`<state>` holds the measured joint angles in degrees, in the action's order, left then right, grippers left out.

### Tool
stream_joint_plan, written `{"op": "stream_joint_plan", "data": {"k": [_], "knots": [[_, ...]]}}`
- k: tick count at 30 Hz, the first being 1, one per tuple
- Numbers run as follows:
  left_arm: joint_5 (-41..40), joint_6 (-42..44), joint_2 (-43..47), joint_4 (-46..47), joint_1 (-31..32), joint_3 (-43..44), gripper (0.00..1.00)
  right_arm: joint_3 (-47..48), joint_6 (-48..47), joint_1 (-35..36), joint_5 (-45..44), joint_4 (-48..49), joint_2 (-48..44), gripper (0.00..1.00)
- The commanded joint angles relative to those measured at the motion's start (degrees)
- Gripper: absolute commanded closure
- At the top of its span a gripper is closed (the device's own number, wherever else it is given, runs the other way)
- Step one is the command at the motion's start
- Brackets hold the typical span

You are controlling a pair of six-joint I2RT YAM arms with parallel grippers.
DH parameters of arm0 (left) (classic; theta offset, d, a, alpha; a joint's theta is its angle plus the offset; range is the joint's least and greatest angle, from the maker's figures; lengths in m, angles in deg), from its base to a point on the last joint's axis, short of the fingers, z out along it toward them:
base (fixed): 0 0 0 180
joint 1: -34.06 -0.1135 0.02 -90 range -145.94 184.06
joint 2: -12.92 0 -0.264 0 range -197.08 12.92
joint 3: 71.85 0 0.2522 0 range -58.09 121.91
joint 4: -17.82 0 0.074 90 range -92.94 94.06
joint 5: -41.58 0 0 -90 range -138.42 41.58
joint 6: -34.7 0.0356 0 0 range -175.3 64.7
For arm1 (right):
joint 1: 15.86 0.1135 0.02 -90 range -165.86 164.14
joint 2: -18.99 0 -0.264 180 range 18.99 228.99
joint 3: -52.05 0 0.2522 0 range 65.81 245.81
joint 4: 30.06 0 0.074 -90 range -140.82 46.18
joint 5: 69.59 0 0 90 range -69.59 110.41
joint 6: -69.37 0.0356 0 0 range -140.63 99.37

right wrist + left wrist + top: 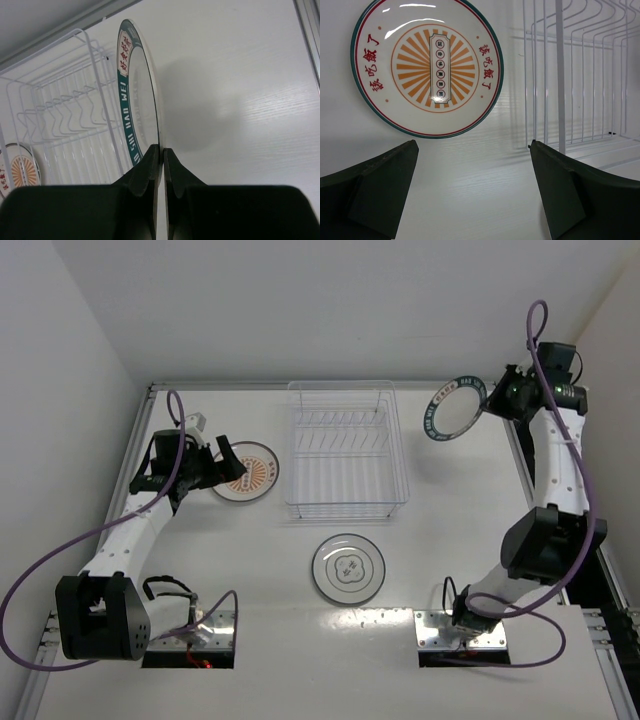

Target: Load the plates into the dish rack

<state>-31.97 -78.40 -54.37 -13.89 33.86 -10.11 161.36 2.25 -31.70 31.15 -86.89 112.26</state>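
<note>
Jaws: right gripper [161, 150] pinches teal-rimmed plate [137, 90], left gripper [473, 145] gapes empty.
Dish rack [400, 455], mid-frame, holds no plates yet.

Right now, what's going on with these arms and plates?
The right gripper is shut on the rim of the teal-rimmed plate, holding it up right of the dish rack. The left gripper is open, close to the orange sunburst plate lying left of the rack. The grey-motif plate lies in front; none is racked yet.

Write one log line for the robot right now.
right end effector: shut on teal-rim plate, beside dish rack | left end effector: open by orange plate | grey plate: on table
</note>
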Motion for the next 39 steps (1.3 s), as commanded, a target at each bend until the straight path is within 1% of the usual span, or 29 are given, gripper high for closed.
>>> {"op": "stream_joint_plan", "data": {"k": [1, 6, 7, 12, 18, 25, 32, 39], "knots": [[-0.28, 0.68, 0.67, 0.47, -0.58, 0.53, 0.07, 4.20, -0.20, 1.94, 0.33, 1.40, -1.69, 1.00], [-0.28, 0.68, 0.67, 0.47, -0.58, 0.53, 0.07, 10.00, -0.20, 5.81, -0.28, 0.62, 0.24, 1.00], [-0.28, 0.68, 0.67, 0.47, -0.58, 0.53, 0.07, 10.53, -0.20, 6.51, -1.50, 0.62, 0.94, 1.00], [-0.80, 0.68, 0.67, 0.47, -0.58, 0.53, 0.07, 11.68, -0.20, 11.51, -4.41, 0.62, 2.26, 1.00], [-0.80, 0.68, 0.67, 0.47, -0.58, 0.53, 0.07, 11.68, -1.77, 17.14, -12.57, 2.28, 4.64, 1.00], [-0.28, 0.68, 0.14, 0.47, -0.58, 0.53, 0.07, 11.06, -3.71, 22.33, -19.26, 4.66, 7.97, 1.00], [0.25, 0.68, -0.39, 0.47, -0.58, 0.53, 0.07, 10.45, -5.47, 25.85, -26.19, 6.68, 10.26, 1.00], [0.25, 0.68, -0.92, 0.99, -0.58, 0.53, 0.07, 10.45, -6.00, 27.00, -29.11, 7.30, 11.93, 1.00]]}}
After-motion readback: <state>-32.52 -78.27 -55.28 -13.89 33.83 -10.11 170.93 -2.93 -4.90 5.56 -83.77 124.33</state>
